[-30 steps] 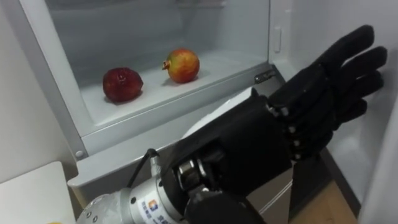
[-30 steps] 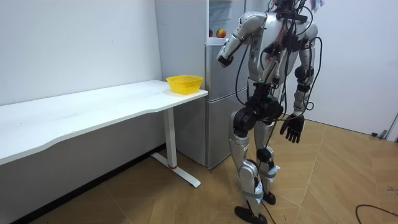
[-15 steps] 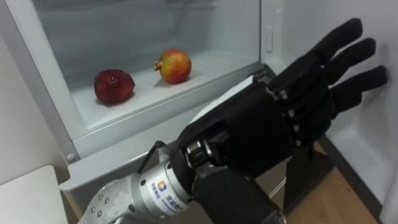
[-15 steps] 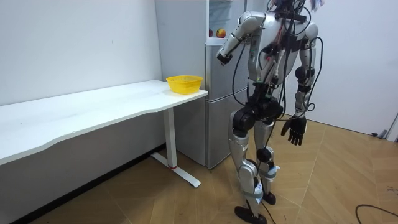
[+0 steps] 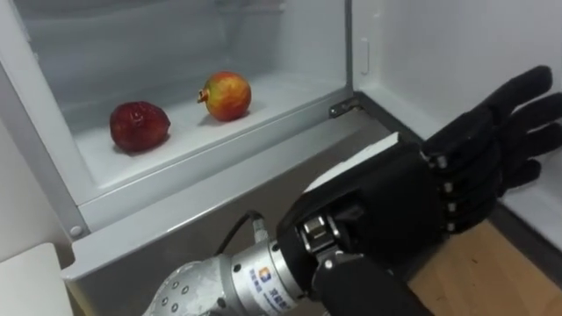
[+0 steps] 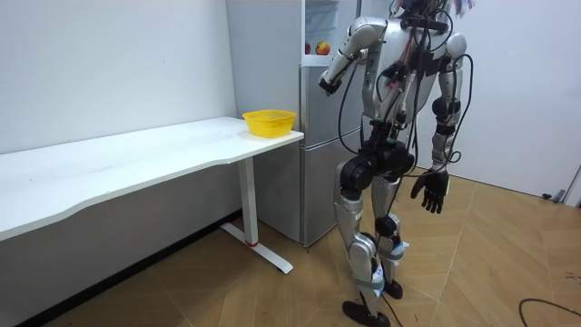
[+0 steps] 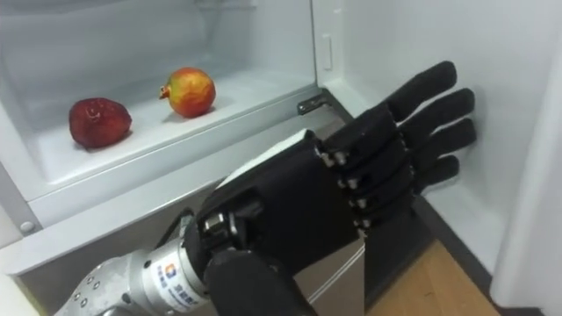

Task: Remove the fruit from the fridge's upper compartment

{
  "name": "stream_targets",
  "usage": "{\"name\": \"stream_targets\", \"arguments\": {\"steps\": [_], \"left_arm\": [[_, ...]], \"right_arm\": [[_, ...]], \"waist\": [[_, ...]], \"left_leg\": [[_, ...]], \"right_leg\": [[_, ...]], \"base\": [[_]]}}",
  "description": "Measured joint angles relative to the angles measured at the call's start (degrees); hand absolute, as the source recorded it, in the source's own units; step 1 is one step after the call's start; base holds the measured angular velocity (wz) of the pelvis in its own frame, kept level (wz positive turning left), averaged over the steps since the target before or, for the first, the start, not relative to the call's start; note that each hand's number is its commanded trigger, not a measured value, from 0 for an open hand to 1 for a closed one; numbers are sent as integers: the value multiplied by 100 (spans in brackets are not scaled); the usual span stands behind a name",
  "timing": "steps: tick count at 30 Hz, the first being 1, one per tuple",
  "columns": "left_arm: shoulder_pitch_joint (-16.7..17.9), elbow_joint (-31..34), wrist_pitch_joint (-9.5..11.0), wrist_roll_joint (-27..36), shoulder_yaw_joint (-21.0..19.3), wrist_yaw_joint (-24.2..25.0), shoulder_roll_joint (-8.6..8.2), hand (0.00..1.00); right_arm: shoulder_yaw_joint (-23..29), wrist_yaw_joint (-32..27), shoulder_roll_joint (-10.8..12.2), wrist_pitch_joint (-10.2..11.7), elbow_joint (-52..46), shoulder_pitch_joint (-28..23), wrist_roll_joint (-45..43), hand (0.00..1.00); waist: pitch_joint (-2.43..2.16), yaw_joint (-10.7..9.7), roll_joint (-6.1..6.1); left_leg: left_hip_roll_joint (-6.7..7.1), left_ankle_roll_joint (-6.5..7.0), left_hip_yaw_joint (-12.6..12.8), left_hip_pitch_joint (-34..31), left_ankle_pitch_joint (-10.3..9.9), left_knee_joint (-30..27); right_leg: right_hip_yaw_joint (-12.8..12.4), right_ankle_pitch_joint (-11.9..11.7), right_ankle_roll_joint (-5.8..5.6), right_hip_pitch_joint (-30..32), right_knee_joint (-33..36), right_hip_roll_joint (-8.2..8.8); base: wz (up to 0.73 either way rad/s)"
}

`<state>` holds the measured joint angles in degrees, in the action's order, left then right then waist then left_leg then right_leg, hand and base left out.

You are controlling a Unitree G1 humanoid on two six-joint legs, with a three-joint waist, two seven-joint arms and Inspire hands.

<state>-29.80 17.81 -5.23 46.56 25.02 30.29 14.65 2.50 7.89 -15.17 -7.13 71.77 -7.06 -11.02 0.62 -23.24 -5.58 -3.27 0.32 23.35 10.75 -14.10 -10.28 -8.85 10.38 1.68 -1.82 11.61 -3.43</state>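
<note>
1. Left robot hand: raised in front of the open upper fridge, fingers straight and spread, holding nothing and pushing against the inside of the fridge door. It is outside the compartment, off to the right of the fruit
2. Right robot hand: hangs by the thigh in the room view, fingers loose, empty
3. Task's things: dark red fruit and red-yellow fruit, both resting on the white shelf, apart from each other and well clear of either hand
4. Step in hand, as I judge it: pushing the fridge door wider open. Nothing retrieved yet
5. Next move calls for the left robot hand to keep pushing the door further open; the red-yellow fruit lies nearer. Round fruit could roll if nudged
6. Yellow bowl stands on the desk beside the fridge; probably the drop-off, though that is a guess
</note>
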Motion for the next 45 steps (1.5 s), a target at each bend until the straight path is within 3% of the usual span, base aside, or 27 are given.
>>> {"name": "stream_targets", "arguments": {"steps": [6, 11, 16, 24, 34, 39, 42, 45], "left_arm": [[-67, -9, -27, 0, 10, -20, -4, 0], [-443, -213, -102, 1, 71, -17, 10, 0], [-529, -222, -196, -1, 134, 6, 4, 0], [-571, -226, -196, 0, 201, -8, 4, 0], [-929, -94, -191, -17, 124, -33, 92, 0], [-1033, 470, -186, -378, -446, -64, 377, 0], [-1033, 760, -150, -376, -1081, -175, 696, 0], [-1007, 1271, -114, -374, -1733, -536, 1045, 0]], "right_arm": [[1, 45, -3, 0, 1, 90, 39, 0], [0, 110, -7, 3, 2, 149, 89, 0], [4, 250, -8, 0, -22, 154, 166, 0], [-1, 334, -10, 0, -23, 187, 199, 0], [-1, 260, -90, 78, 16, 80, 306, 0], [176, 210, -82, 139, -15, -51, 259, 0], [293, 157, -67, 139, -10, -111, 146, 0], [383, -57, -34, 175, 0, -222, 136, 0]], "waist": [[19, -102, -55], [21, -155, -60], [20, -176, -61], [5, -173, -83], [-9, -61, -97], [-13, 219, -102], [-12, 491, -92], [-15, 923, -37]], "left_leg": [[-28, -1, 28, -37, 1, 8], [-50, -2, 29, -74, 1, 9], [-58, -2, 9, -90, 1, 8], [-55, -3, 18, -101, 0, 5], [-110, -37, 4, -105, -19, -11], [-104, -47, -30, -105, -14, -3], [-96, -53, -221, -121, -10, 9], [-90, -77, -357, -164, 5, 10]], "right_leg": [[-43, -34, 33, 65, 15, -37], [-42, -39, 42, 73, 18, -41], [-42, -42, 47, 78, -3, -39], [-41, -44, 51, 82, -7, -47], [-23, -48, 57, 68, 11, -44], [49, -52, 66, 64, 38, -49], [175, -56, 73, 49, 50, -42], [360, -58, 82, 70, 56, -9]], "base": [[-9], [0], [0], [0], [0], [2], [22], [31]]}}
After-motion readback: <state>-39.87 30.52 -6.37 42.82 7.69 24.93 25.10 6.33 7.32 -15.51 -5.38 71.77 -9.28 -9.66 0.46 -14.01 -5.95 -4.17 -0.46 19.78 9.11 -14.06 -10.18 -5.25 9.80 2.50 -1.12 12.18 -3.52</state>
